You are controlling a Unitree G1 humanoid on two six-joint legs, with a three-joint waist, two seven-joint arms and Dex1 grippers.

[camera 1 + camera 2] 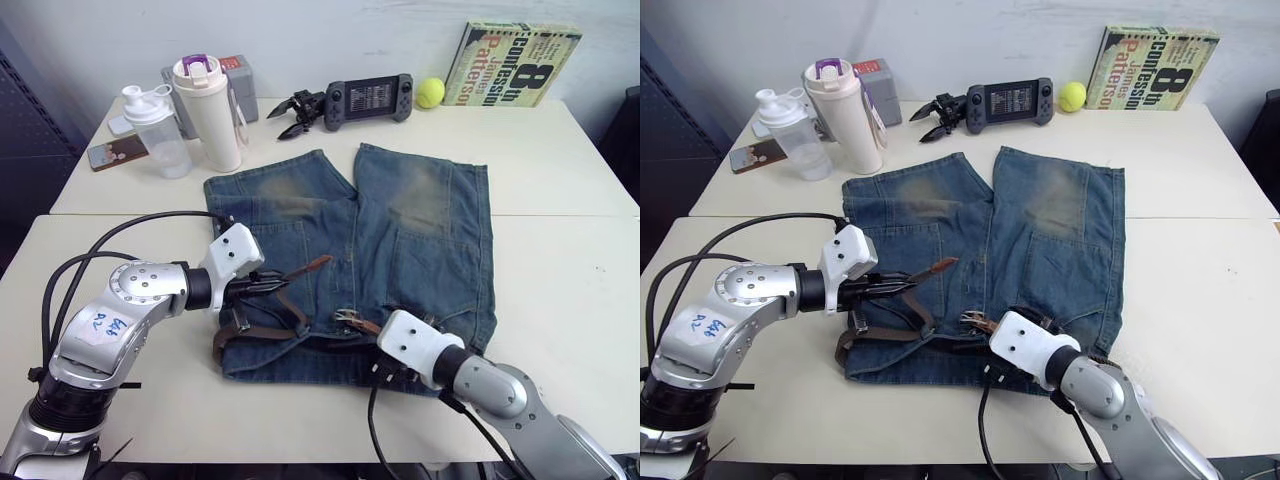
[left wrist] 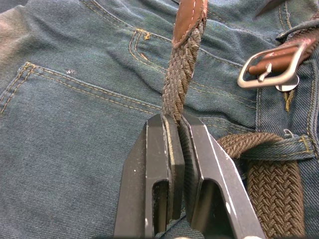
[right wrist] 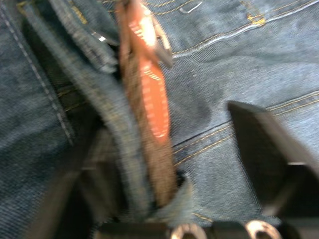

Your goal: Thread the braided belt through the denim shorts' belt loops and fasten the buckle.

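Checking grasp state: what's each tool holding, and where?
Left tool pinches the belt on its braid just below the leather tip. Right tool is open, holding nothing.

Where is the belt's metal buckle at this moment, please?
In the left eye view, the buckle lies on the waistband of the denim shorts, near the middle, just left of the right gripper.

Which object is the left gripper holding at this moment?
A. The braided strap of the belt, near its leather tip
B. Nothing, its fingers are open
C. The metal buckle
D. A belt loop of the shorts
A: in the left wrist view the left gripper is closed on the braided belt just below the leather tip, while the buckle lies apart on the denim shorts.
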